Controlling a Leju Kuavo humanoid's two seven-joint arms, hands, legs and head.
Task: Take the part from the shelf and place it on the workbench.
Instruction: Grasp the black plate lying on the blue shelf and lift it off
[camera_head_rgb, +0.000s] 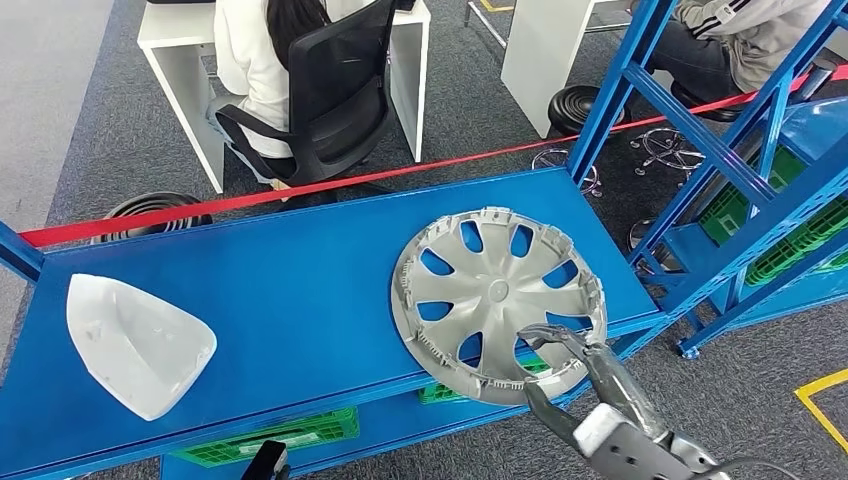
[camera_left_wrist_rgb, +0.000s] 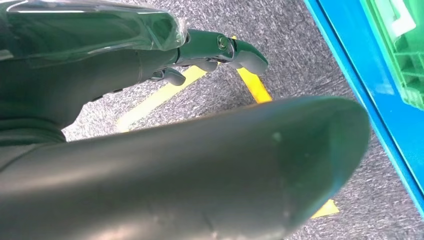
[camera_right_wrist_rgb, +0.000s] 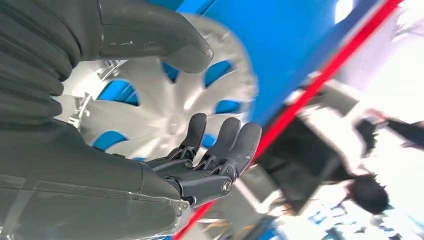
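A silver wheel cover (camera_head_rgb: 497, 290) lies flat on the blue shelf top (camera_head_rgb: 300, 260), toward its right end, with its near rim over the front edge. My right hand (camera_head_rgb: 570, 370) reaches that near rim: dark fingers (camera_head_rgb: 556, 338) lie over the rim and the thumb sits lower, below the edge. In the right wrist view the hand (camera_right_wrist_rgb: 210, 155) has fingers and thumb spread, with the wheel cover (camera_right_wrist_rgb: 165, 100) just beyond them and nothing gripped. My left hand (camera_left_wrist_rgb: 215, 50) hangs beside the shelf above the carpet and holds nothing.
A white moulded part (camera_head_rgb: 135, 340) lies on the shelf's left end. Green crates (camera_head_rgb: 290, 435) sit on the level below. A red tape (camera_head_rgb: 350, 180) runs behind the shelf; a person sits in a black chair (camera_head_rgb: 330, 90) beyond it. Another blue rack (camera_head_rgb: 760, 170) stands at right.
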